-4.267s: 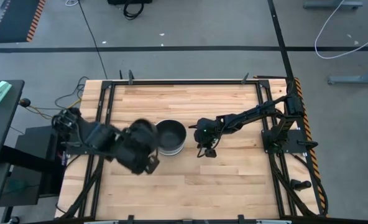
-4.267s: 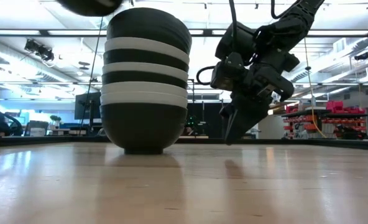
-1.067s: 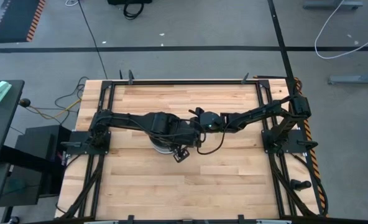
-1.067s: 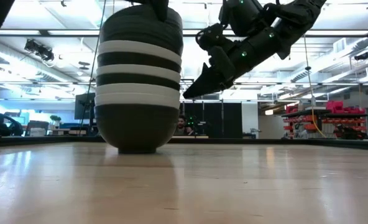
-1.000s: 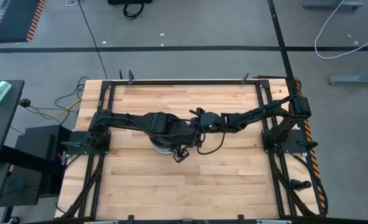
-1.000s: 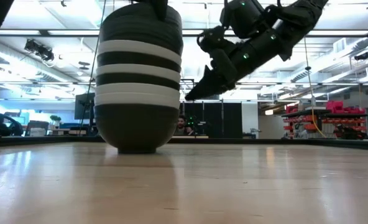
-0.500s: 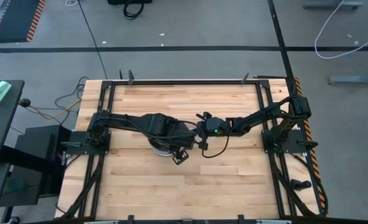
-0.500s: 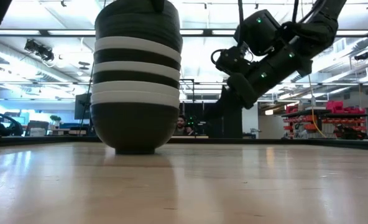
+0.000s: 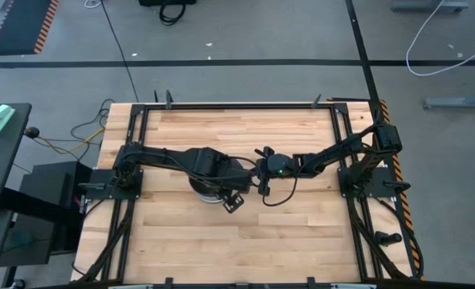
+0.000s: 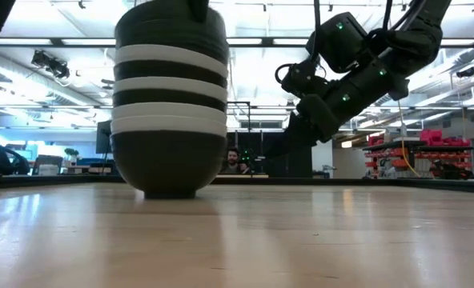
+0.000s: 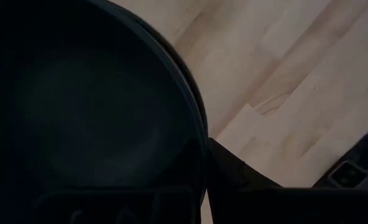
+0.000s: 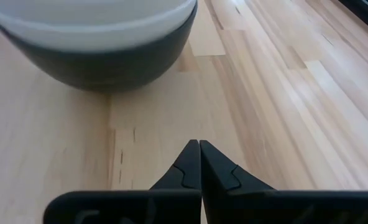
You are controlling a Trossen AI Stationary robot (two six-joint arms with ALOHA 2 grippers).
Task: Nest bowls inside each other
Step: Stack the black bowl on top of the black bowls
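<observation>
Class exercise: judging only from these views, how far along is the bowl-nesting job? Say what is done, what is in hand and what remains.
Done: the bowls stand on the table as one nested stack of black and white bands. In hand: the left tool is shut on the top black bowl's rim, at the stack's top. The right tool hangs shut beside the stack, holding nothing. Left: probably only releasing that bowl; no loose bowls show on the table.

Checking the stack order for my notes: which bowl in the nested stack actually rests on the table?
The black bowl at the very bottom; its foot meets the wood. Every other bowl sits nested above it, beginning with the white bowl directly over it.
</observation>
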